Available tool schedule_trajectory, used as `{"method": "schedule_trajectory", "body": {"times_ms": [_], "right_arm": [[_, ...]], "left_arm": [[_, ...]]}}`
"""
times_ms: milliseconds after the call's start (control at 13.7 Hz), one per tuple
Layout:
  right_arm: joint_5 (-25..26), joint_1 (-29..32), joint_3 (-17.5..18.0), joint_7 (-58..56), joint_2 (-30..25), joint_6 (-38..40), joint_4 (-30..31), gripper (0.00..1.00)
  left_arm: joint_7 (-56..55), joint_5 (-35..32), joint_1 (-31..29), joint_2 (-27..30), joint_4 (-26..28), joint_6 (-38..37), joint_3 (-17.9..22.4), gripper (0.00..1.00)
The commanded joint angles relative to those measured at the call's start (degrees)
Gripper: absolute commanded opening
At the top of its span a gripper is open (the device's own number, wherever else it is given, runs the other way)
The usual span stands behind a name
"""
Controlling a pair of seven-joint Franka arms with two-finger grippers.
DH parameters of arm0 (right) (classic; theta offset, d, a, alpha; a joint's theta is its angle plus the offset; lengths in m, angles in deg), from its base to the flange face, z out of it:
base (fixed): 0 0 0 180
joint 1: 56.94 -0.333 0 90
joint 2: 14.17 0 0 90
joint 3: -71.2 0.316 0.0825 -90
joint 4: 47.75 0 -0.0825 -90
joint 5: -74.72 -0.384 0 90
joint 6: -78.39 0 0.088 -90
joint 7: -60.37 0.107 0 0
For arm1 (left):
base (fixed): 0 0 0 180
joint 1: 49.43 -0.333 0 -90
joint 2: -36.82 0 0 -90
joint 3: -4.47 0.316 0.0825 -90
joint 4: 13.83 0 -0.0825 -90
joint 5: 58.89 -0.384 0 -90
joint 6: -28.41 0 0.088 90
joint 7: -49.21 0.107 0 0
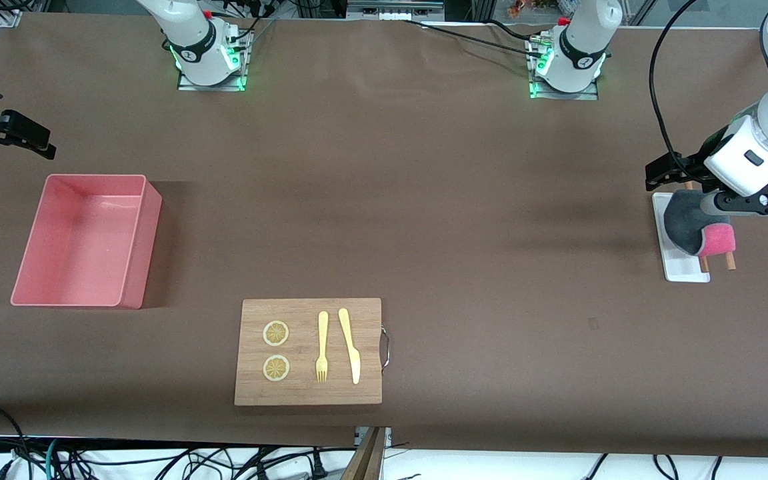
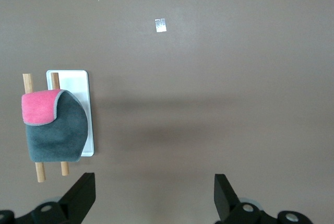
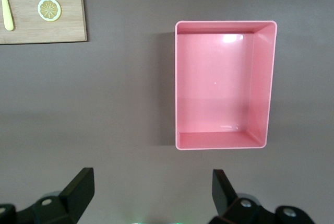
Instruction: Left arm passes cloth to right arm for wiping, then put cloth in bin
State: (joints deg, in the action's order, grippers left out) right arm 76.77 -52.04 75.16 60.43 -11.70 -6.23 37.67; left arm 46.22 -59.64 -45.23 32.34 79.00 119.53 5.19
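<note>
Right gripper hangs up in the air by the bin, claws spread wide, nothing in them. Cutting board sits mid-table with fork and knife. Left gripper is over the tray's edge — wide open, empty — cloth draped on two wooden sticks there.

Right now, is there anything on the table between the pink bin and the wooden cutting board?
No. In the front view only bare brown table lies between the bin and the cutting board.
</note>
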Motion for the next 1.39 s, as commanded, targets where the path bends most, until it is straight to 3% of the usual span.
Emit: {"method": "schedule_trajectory", "body": {"times_ms": [0, 1314], "right_arm": [[-0.7, -0.1, -0.2, -0.8, -0.2, -0.1, -0.3, 1.0], [-0.8, -0.1, -0.2, -0.8, -0.2, -0.1, -0.2, 1.0]], "left_arm": [[0.1, 0.7, 0.3, -1.0, -1.7, -1.1, 0.3, 1.0], [-0.1, -0.2, -0.4, -4.5, -1.8, -1.4, 0.6, 1.0]]}}
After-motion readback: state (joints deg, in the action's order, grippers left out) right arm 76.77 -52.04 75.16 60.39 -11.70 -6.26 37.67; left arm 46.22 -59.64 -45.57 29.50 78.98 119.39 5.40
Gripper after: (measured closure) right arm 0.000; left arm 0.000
